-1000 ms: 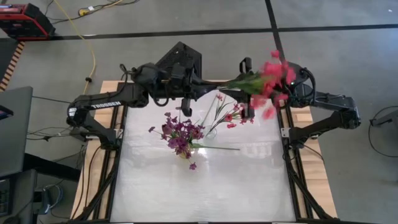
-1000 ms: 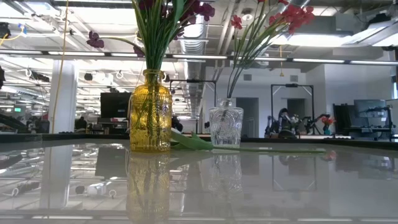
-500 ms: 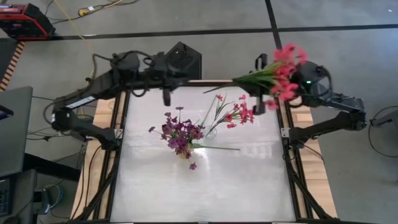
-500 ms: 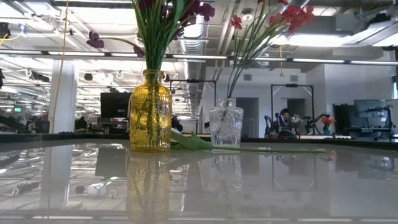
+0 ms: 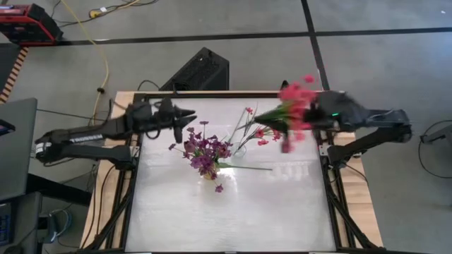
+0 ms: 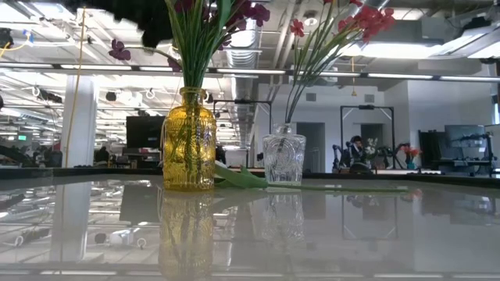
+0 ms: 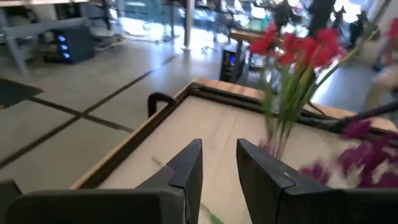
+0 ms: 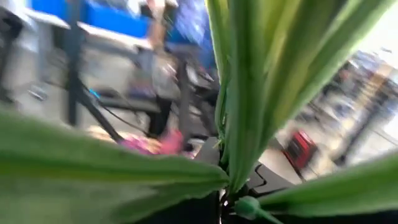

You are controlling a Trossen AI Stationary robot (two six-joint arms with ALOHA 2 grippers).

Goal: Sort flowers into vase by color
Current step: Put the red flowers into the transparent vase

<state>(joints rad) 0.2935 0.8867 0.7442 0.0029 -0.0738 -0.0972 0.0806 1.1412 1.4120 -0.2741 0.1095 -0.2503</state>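
My right gripper point(image 5: 316, 118) is over the table's far right part, shut on a red-pink sprig point(image 5: 291, 107) whose blurred blooms cover it from above. The sprig's green end point(image 5: 265, 117) points at the clear vase point(image 6: 283, 156), which holds red-pink sprigs point(image 5: 265, 131). The yellow vase point(image 6: 187, 140) stands left of it with purple flowers point(image 5: 205, 151). A green stem point(image 5: 248, 168) lies flat on the table beside the vases. My left gripper point(image 7: 219, 168) is open and empty, up left of the purple flowers. My right gripper holds the red-pink sprig lifted clear of the table. In the right wrist view, green leaves point(image 8: 242, 93) fan out from a stem node point(image 8: 234, 200) right at the gripper and hide the fingers. In the high view the blooms cover the place of contact.
The table's black frame point(image 5: 134, 176) and wooden border run along both sides. The near half of the glossy tabletop point(image 5: 233, 219) holds nothing. A black box point(image 5: 201, 70) stands beyond the far edge. Desks and monitors fill the room behind.
My left arm has swung from the far edge toward the table's left and near side, and its gripper now points at the purple flowers. My right gripper first carried the red-pink sprig out past the far right corner, then brought it back nearer and toward the clear vase.
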